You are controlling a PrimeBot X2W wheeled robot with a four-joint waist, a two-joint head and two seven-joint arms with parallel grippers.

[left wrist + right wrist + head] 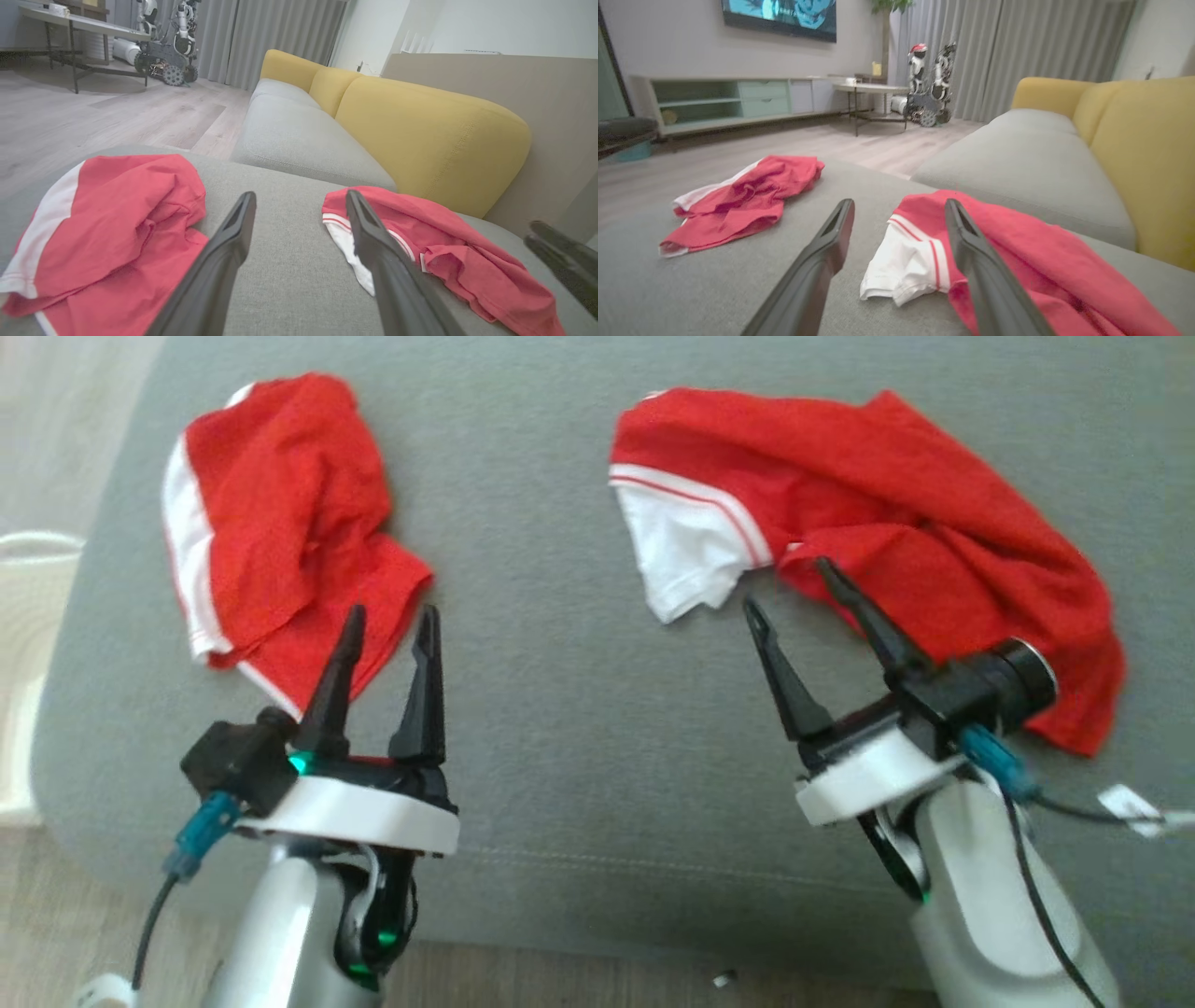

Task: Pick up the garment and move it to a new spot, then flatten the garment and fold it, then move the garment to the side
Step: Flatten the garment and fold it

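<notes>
Two crumpled red garments with white trim lie on a grey cushion (560, 728). One garment (280, 513) (117, 224) (747, 200) is at the left, the other garment (887, 523) (458, 252) (1017, 247) at the right, its white sleeve toward the middle. My left gripper (391, 616) (300, 196) hovers open high up on the near side of the left garment, nothing between its fingers. Open as well, my right gripper (787, 585) (899, 204) hangs high above the cushion on the near side of the right garment; it also shows at the right edge of the left wrist view (556, 242).
Yellow back cushions (420, 126) and a second grey seat (299, 135) lie beyond the garments. A white basket (28, 616) stands on the wooden floor at the left. Another wheeled robot (929, 88), a round table (871, 88) and a low TV cabinet (738, 98) stand farther off.
</notes>
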